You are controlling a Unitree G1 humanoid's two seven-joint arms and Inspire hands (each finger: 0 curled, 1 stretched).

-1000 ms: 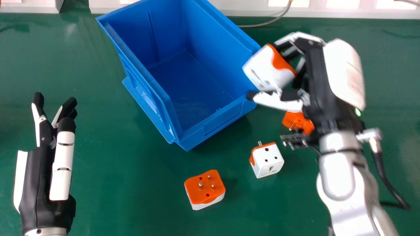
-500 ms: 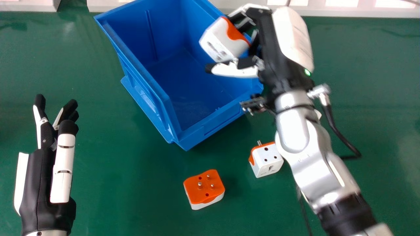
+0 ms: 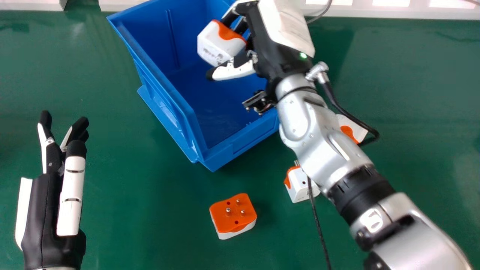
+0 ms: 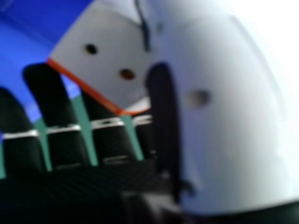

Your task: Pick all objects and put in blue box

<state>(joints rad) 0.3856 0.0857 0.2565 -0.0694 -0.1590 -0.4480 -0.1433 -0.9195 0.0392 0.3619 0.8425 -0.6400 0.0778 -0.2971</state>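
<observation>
My right hand [image 3: 264, 45] is over the blue box [image 3: 225, 150], its fingers and thumb pinching a white and orange adapter [image 3: 219, 45] above the box's inside. In the right hand view that adapter [image 4: 110, 60] sits between the dark fingers and the thumb of my right hand [image 4: 233, 107]. An adapter with its orange, pinned face up [image 3: 233, 215] lies on the green table in front of the box. Another adapter [image 3: 299, 183] is partly hidden by my right forearm, and a further one [image 3: 352, 128] shows beyond that forearm. My left hand [image 3: 50, 195] rests open at the left.
The green table [image 3: 123, 210] extends around the box. A pale ledge [image 3: 412, 13] runs along its far edge with a grey cable near it. The right forearm crosses the view diagonally, a black cable [image 3: 318, 225] hanging from it.
My right hand has moved left, from the box's right side to above its inside, carrying the adapter. The forearm now covers part of the adapters on the right. The left hand is nearly unchanged.
</observation>
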